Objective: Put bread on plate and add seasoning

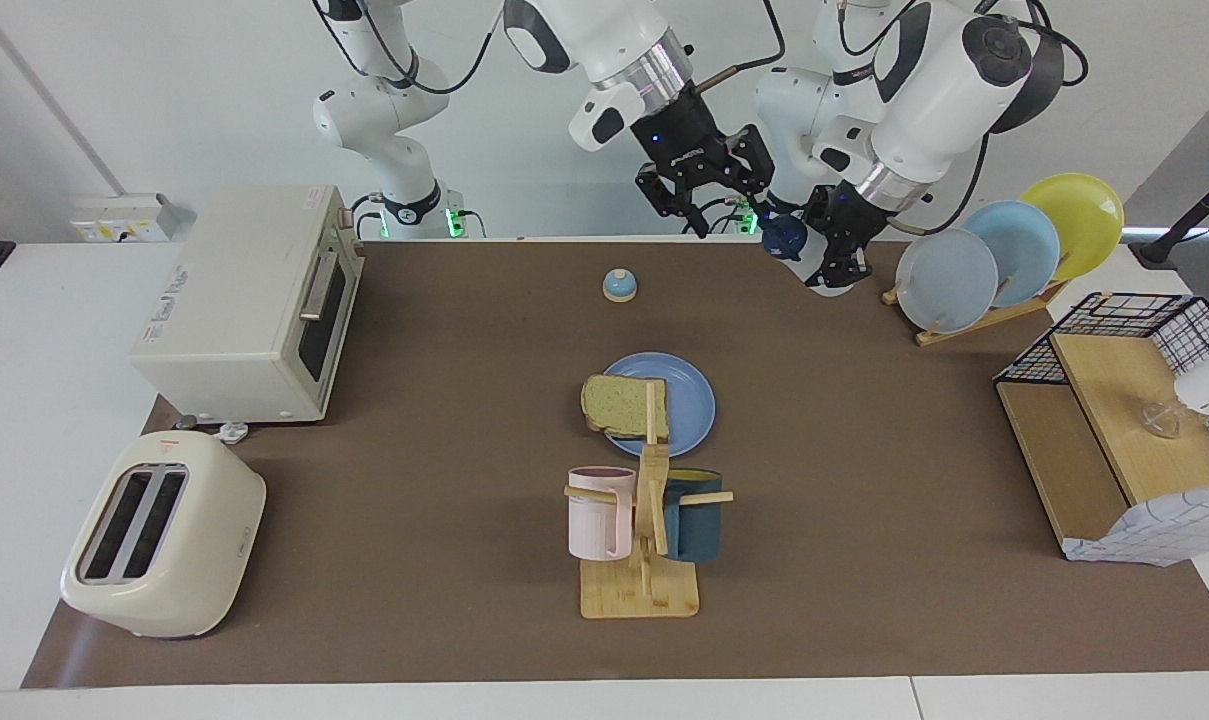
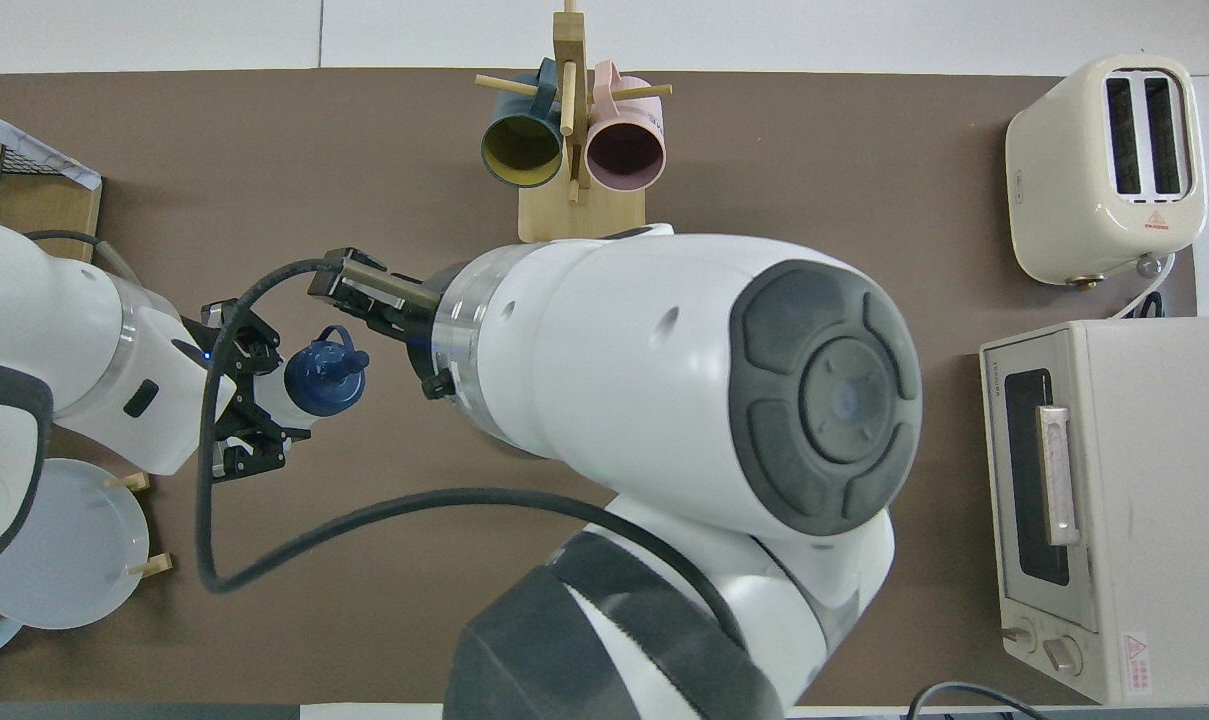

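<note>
Left hand [image 1: 832, 262] pinches the seasoning [image 1: 786, 240] aloft — right hand [image 1: 709, 200] spread, empty.

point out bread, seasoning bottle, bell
bread [image 1: 624, 405]: facing view, middle of the slice's crumb.
seasoning bottle [image 2: 326, 375]: overhead view, navy cap.
bell [image 1: 619, 285]: facing view, blue dome.

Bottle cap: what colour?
Dark navy cap on a translucent white bottle, clearest in the overhead view.
</note>
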Tool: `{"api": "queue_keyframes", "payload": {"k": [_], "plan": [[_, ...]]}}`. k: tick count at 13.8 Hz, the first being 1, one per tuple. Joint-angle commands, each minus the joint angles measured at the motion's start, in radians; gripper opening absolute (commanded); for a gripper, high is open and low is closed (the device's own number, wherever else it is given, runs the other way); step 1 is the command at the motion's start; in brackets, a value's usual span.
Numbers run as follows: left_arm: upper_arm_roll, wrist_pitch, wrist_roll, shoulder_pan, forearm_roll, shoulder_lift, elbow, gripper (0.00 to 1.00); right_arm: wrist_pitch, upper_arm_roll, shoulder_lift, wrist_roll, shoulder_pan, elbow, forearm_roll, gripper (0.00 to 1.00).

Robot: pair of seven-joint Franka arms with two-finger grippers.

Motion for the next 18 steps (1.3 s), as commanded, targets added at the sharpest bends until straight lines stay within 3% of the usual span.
{"api": "queue_keyframes", "payload": {"k": [1,6,12,18], "plan": [[0.001,0.087,0.003,-0.011,-0.030,-0.069,-0.101,0.00,-0.016,0.006,0.007,0.007,-0.009,0.011,-0.031,0.81],[0.002,0.104,0.001,-0.008,-0.063,-0.078,-0.114,0.00,0.002,0.006,-0.012,0.006,-0.004,-0.029,-0.033,0.62],[0.002,0.106,-0.011,-0.009,-0.075,-0.083,-0.122,0.00,0.000,0.006,-0.022,0.014,0.027,-0.046,-0.044,0.62],[0.002,0.108,-0.011,-0.008,-0.098,-0.083,-0.124,0.00,-0.003,0.006,-0.031,0.010,0.027,-0.060,-0.048,0.54]]}}
